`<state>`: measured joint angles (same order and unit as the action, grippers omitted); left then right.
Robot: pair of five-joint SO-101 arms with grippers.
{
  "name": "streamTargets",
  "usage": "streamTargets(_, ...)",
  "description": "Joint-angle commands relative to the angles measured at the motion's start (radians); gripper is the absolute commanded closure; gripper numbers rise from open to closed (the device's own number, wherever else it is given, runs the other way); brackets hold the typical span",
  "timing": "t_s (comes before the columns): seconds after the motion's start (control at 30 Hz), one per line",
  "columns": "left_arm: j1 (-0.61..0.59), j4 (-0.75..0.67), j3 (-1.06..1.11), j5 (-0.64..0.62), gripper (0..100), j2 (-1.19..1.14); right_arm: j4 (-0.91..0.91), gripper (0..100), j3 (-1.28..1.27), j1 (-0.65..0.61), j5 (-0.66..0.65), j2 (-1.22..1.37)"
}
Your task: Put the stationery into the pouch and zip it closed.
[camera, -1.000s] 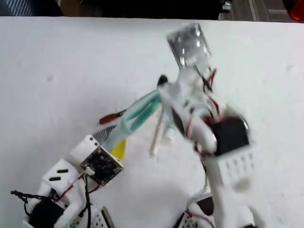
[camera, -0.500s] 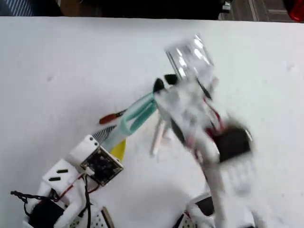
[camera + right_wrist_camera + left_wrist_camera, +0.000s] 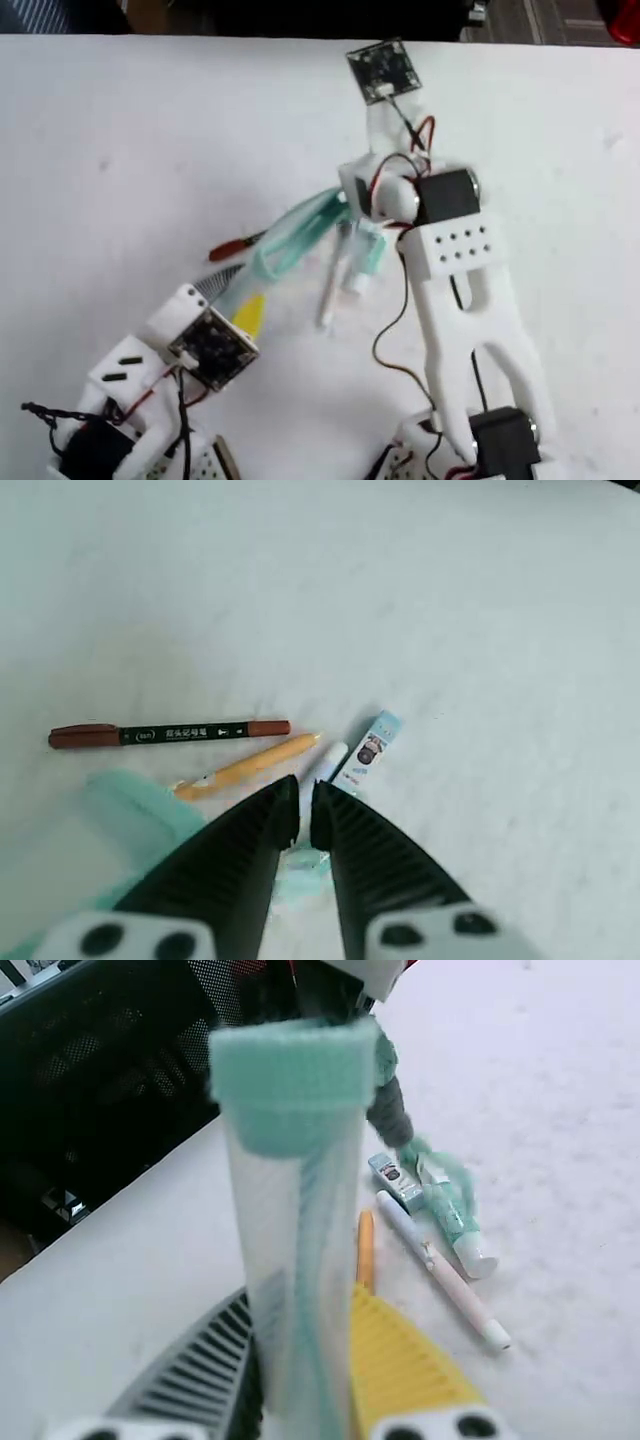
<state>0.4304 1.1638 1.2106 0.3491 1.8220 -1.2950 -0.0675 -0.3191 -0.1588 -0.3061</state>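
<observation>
Probably needed to widen the barely parted fingers of the right gripper before lowering over the white pen lying on the table near the pouch, itself clamped in the left gripper.

- My right arm stretches farther across the tabletop. Its black motor and holed link, earlier out to the right of the pens, now sit higher up, close beside the pouch mouth.
- My wrist tips over, so the camera board lies nearer the tabletop's far edge and shows its dark face.
- My right claw, whose black tips showed beside the pouch mouth before, is now tucked under the wrist.
- The teal tube by the white pen comes out from under my arm.
</observation>
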Motion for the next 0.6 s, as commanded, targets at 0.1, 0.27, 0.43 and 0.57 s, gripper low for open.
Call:
streamTargets(0.1, 0.002, -0.002, -0.052, -0.011, 94, 0.012, -0.047, 98.2, 0.044, -0.105, 0.083, -0.105)
streamTargets(0.27, -0.007, 0.026, -0.054, -0.183, 76, 0.012, -0.048, 98.2, 0.040, -0.120, 0.087, -0.189)
streamTargets(0.43, 0.001, 0.026, -0.060, -0.173, 76, 0.012, -0.051, 98.2, 0.040, -0.120, 0.087, -0.211)
streamTargets(0.57, 0.001, 0.026, -0.078, -0.164, 79, 0.012, -0.053, 98.2, 0.040, -0.153, 0.087, -0.206)
